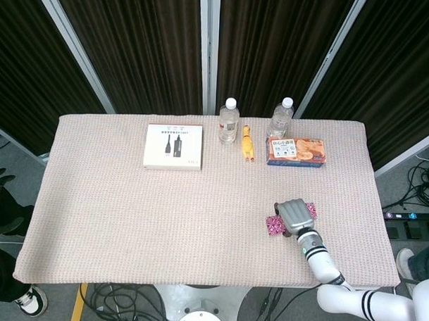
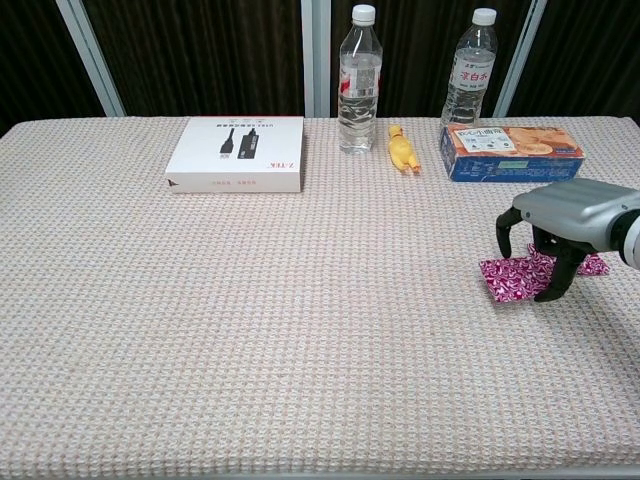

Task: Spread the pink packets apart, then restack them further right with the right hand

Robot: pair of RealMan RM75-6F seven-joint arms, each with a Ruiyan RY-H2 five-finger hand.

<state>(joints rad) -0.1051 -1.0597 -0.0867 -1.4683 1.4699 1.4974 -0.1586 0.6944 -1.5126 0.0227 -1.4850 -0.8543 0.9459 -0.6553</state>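
- Dark curtains hang behind a table covered in a pinkish woven cloth.
- Pink packets lie near the table's front right; one shows left of the hand, another's edge pokes out on the far side.
- Right hand arches over them, fingers curled down, fingertips touching a packet; whether it grips one I cannot tell.
- Along the back edge stand a snack box, two water bottles, a yellow toy and a white box.
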